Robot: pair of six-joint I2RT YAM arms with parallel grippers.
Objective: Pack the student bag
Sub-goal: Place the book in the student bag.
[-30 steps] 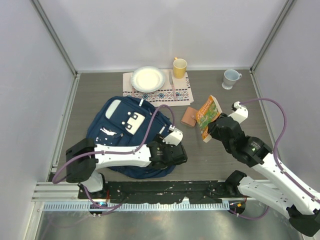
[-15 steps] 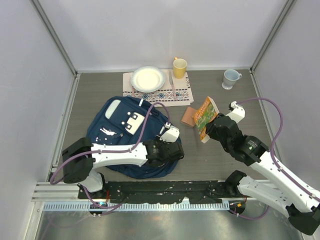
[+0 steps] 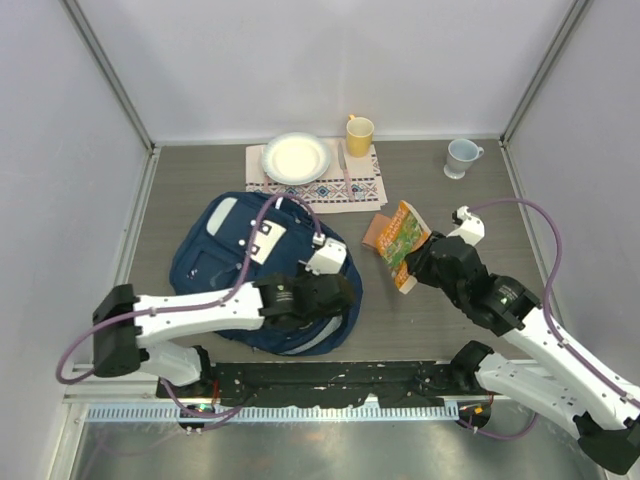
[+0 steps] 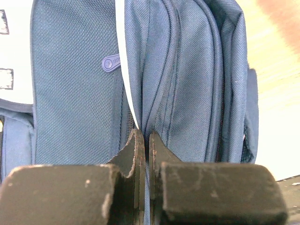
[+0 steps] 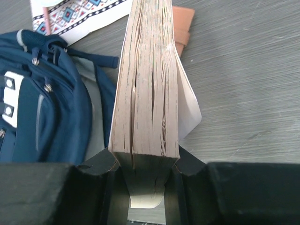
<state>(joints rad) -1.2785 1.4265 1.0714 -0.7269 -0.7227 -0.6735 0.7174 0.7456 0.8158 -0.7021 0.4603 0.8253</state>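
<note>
The student bag (image 3: 225,255), navy with a white buckle patch, lies flat at the table's centre left. My left gripper (image 3: 333,298) is at its right edge. In the left wrist view the left gripper (image 4: 144,137) has its jaws pressed together on a thin fold of the student bag (image 4: 70,93) beside the white stripe. My right gripper (image 3: 417,262) is shut on a thick book (image 3: 400,238) with an orange and green cover, held on edge just right of the bag. In the right wrist view the right gripper (image 5: 145,154) clamps the book (image 5: 147,79) at one end, beside the student bag (image 5: 28,108).
A brown wallet (image 3: 377,228) lies behind the book. Farther back a patterned placemat (image 3: 330,190) carries a white plate (image 3: 296,157) and a pink-handled knife (image 3: 345,165). A yellow cup (image 3: 359,132) stands at its far edge and a grey mug (image 3: 461,156) at the back right.
My left gripper has closed from open onto the bag's right edge and risen a little. My right gripper has carried the book a little left, toward the bag.
</note>
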